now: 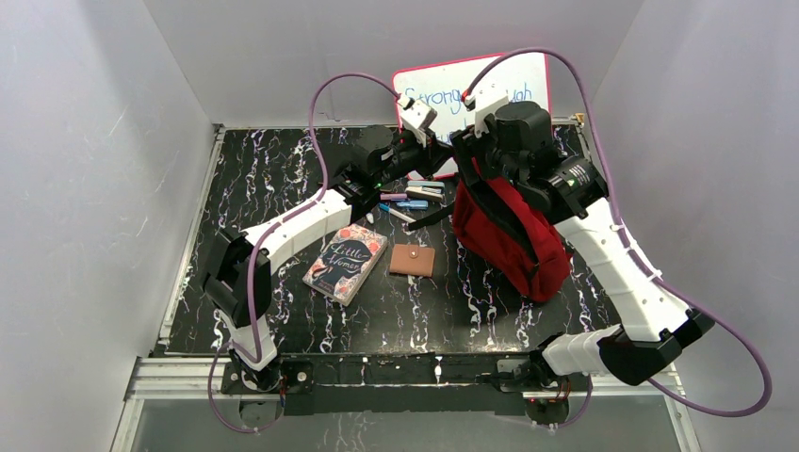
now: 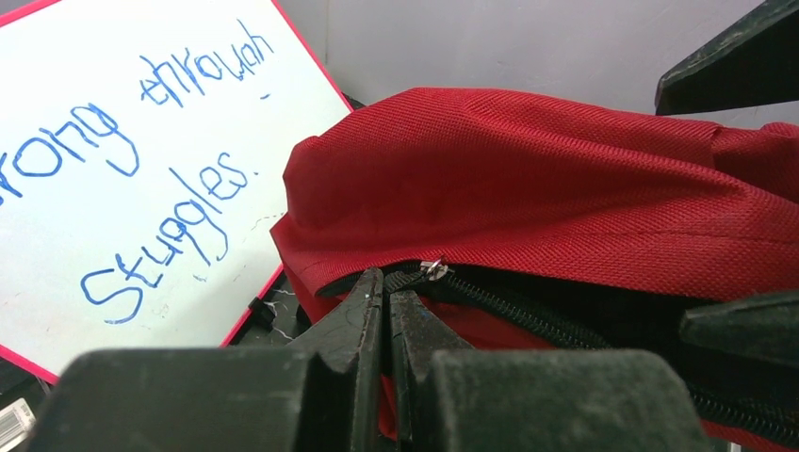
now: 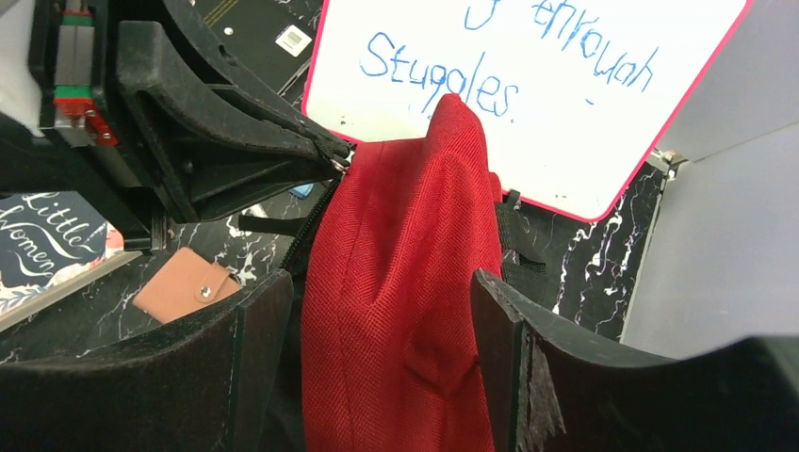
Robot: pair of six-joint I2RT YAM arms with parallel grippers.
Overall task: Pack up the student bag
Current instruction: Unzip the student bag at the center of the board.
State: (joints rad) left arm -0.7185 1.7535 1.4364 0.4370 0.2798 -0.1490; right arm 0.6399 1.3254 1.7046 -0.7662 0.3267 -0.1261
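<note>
The student bag (image 1: 509, 235) is a red fabric backpack standing upright at the table's right-centre. My right gripper (image 3: 377, 281) reaches over its top with wide jaws on either side of the bunched red fabric (image 3: 405, 282), which fills the gap and dents at one finger. My left gripper (image 2: 386, 287) is shut at the bag's black zipper, its tips pinching the pull just beside the silver slider (image 2: 433, 270). In the right wrist view, the left gripper (image 3: 330, 151) meets that slider (image 3: 341, 162) at the bag's upper edge. The zipper runs partly open behind it.
A "Little Women" book (image 1: 346, 262) and a tan wallet (image 1: 413, 260) lie on the marbled table left of the bag. A stapler (image 1: 426, 191) and pens (image 1: 405, 202) lie behind them. A pink-framed whiteboard (image 1: 471, 89) leans on the back wall. Grey walls enclose both sides.
</note>
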